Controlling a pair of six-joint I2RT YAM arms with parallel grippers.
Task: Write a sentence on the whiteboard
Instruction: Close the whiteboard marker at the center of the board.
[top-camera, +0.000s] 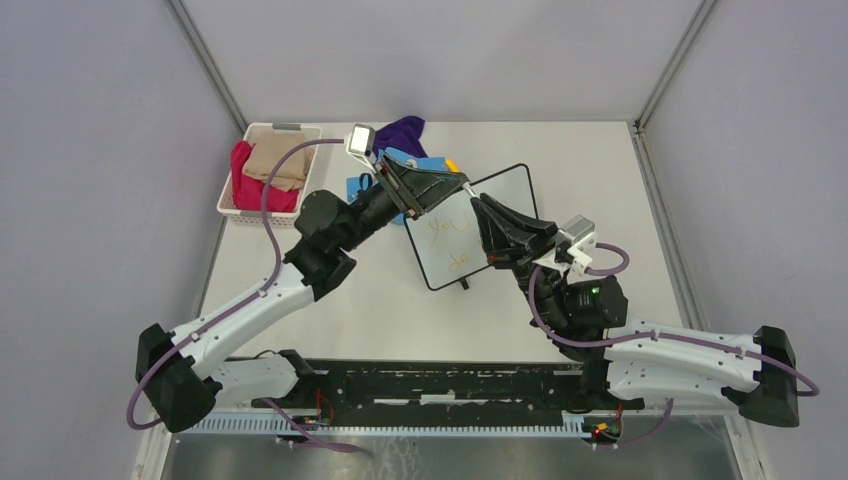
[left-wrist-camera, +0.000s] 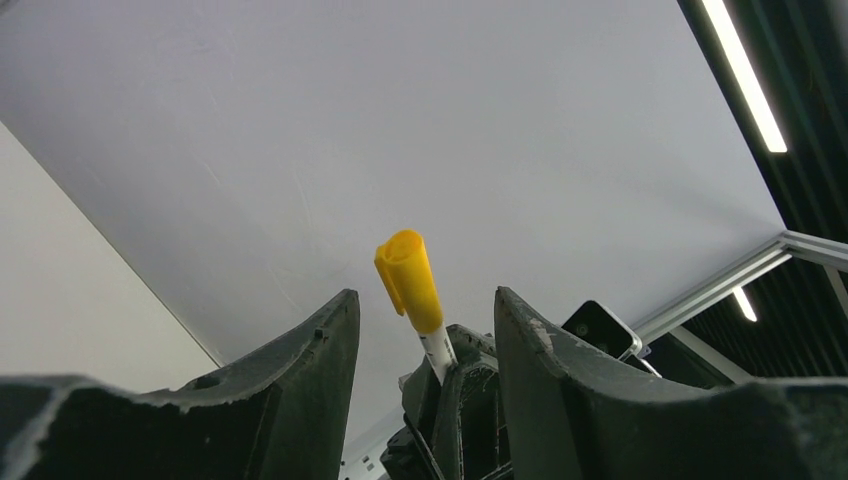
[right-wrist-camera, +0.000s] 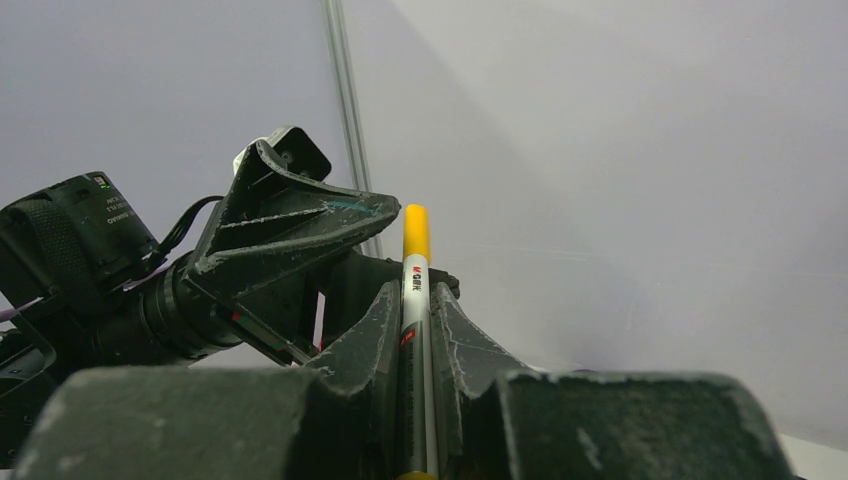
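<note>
The whiteboard (top-camera: 505, 192) lies tilted mid-table, with the sentence (top-camera: 450, 228) in thin orange strokes on its left half. Above it, my right gripper (right-wrist-camera: 414, 287) is shut on a white marker (right-wrist-camera: 415, 300) whose yellow cap (left-wrist-camera: 410, 280) points up and away. My left gripper (left-wrist-camera: 422, 294) stands open with one finger on each side of that cap, and a gap shows on both sides. In the top view the left gripper (top-camera: 460, 188) and the right gripper (top-camera: 479, 206) meet tip to tip over the board's upper left part.
A white basket (top-camera: 232, 205) holding red and tan cloths stands at the back left. A purple cloth (top-camera: 402, 132) and a blue cloth (top-camera: 428, 163) lie behind the board. Enclosure walls and posts ring the table.
</note>
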